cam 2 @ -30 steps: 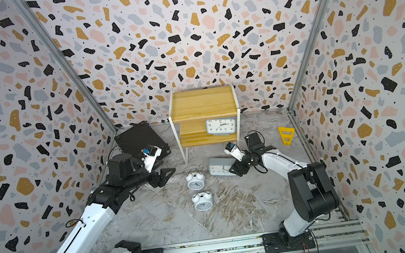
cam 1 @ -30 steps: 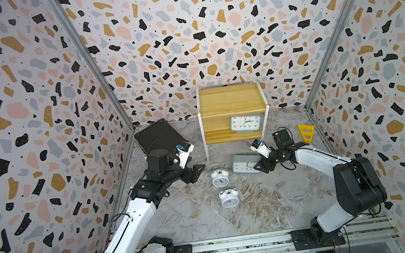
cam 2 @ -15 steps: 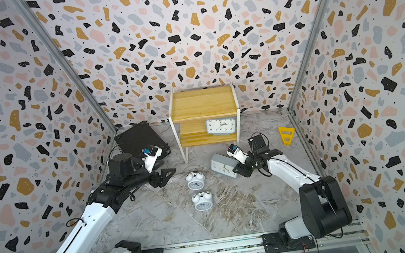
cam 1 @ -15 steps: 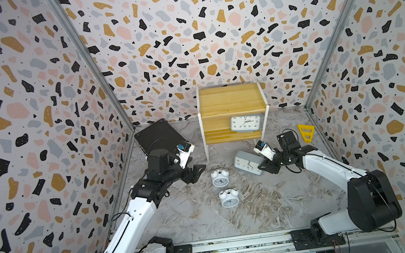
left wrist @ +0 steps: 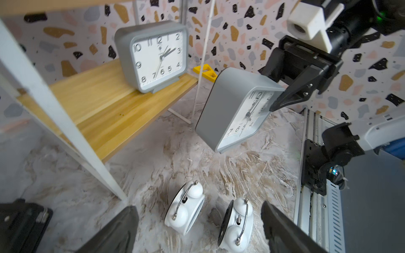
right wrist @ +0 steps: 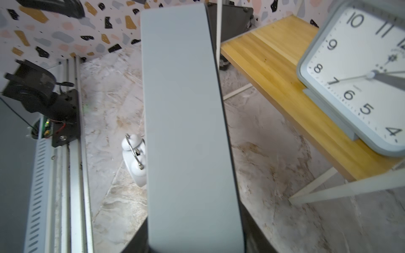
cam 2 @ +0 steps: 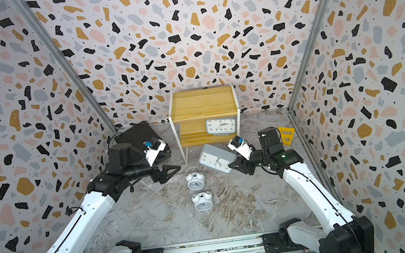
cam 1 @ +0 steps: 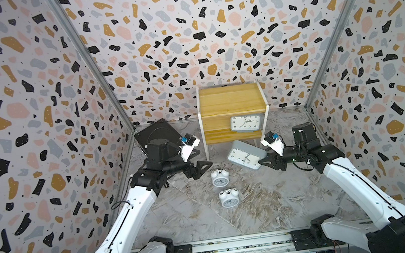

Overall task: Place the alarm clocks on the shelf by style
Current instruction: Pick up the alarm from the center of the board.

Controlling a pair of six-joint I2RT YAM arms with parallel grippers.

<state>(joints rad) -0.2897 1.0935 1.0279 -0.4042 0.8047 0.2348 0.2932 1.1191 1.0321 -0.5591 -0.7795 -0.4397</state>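
Note:
The shelf [cam 1: 230, 102] [cam 2: 202, 103] stands at the back. One grey alarm clock [cam 1: 245, 123] [cam 2: 221, 126] [left wrist: 153, 57] [right wrist: 359, 76] stands upright at the right end of its lower board. My right gripper [cam 1: 263, 157] [cam 2: 232, 160] [left wrist: 270, 89] [right wrist: 192, 241] is shut on a second grey clock [cam 1: 245, 154] [cam 2: 216, 158] [left wrist: 234, 109] [right wrist: 186, 120], held tilted off the floor in front of the shelf. Two white twin-bell clocks [cam 1: 220, 177] [cam 1: 229, 198] [cam 2: 195, 181] [cam 2: 202, 201] [left wrist: 185, 210] [left wrist: 236, 225] lie on the floor. My left gripper [cam 1: 202, 162] [cam 2: 172, 166] [left wrist: 198, 210] hangs open just left of them, holding nothing.
A black flat case [cam 1: 156, 135] [cam 2: 135, 135] leans in the back left corner behind my left arm. A yellow triangular piece [cam 2: 286, 135] [left wrist: 205, 71] lies by the right wall. Patterned walls close three sides; a metal rail [cam 1: 237, 246] runs along the front.
My right gripper closed on the grey clock that stood on the floor and raised it, tilted face-forward, off the floor. My left gripper opened wider and hardly moved.

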